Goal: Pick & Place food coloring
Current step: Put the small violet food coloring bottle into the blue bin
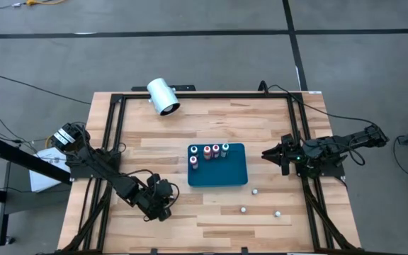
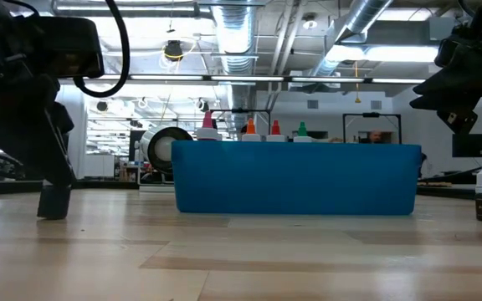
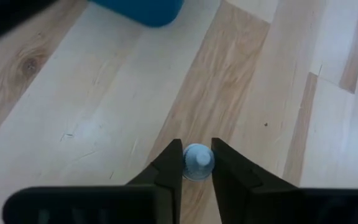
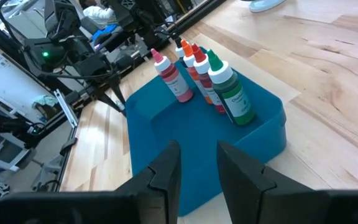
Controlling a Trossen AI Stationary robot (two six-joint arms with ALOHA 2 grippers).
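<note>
Your left gripper (image 3: 196, 163), lower left of high view, clamps small food coloring bottle (image 3: 197, 162) by pale round cap, jaws straddling it upright on wood table (image 1: 211, 212) for clean lift.

Teal tray (image 1: 225, 173) at centre already holds five bottles (image 4: 201, 78), four in back row and one in front; smooth plastic walls, rounded corners.

Three more bottles (image 1: 243, 209) stand loose, lower right of tray.

Right gripper (image 4: 197, 165) waits beside tray's right, fingers narrowly apart, empty.

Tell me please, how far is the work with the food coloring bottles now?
Done: five bottles stand in the teal tray. In hand: the left gripper has shut on a bottle with a pale cap on the table left of the tray. Left: three small bottles on the wood right of the tray. The right gripper waits beside the tray.
</note>
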